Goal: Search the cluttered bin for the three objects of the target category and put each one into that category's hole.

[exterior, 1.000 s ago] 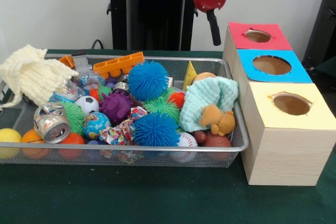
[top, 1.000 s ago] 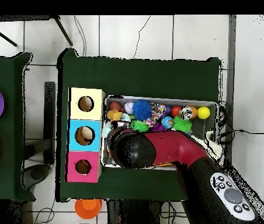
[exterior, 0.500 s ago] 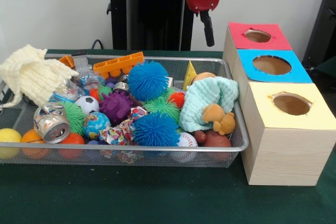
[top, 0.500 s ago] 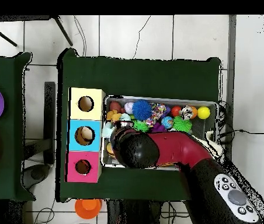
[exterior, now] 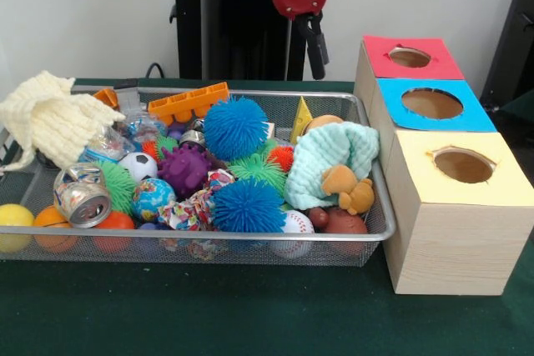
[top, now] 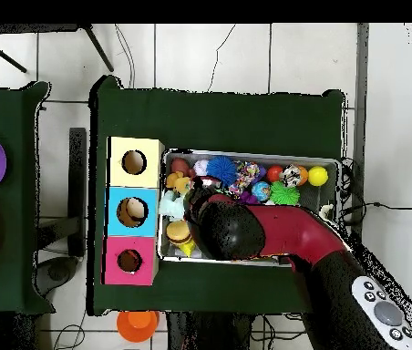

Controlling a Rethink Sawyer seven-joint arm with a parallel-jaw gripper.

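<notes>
Pincer hangs empty above the bin's far rim, fingers apparently closed together; target category unknown; toys lie below toward 6–7 o'clock, nearest the mint cloth; holes at 4 o'clock.

Hand now shifted leftward in front view, off the red box side and over the wire bin's back rim. In overhead view, arm head sits further over the bin, uncovering an orange toy near the boxes.
</notes>
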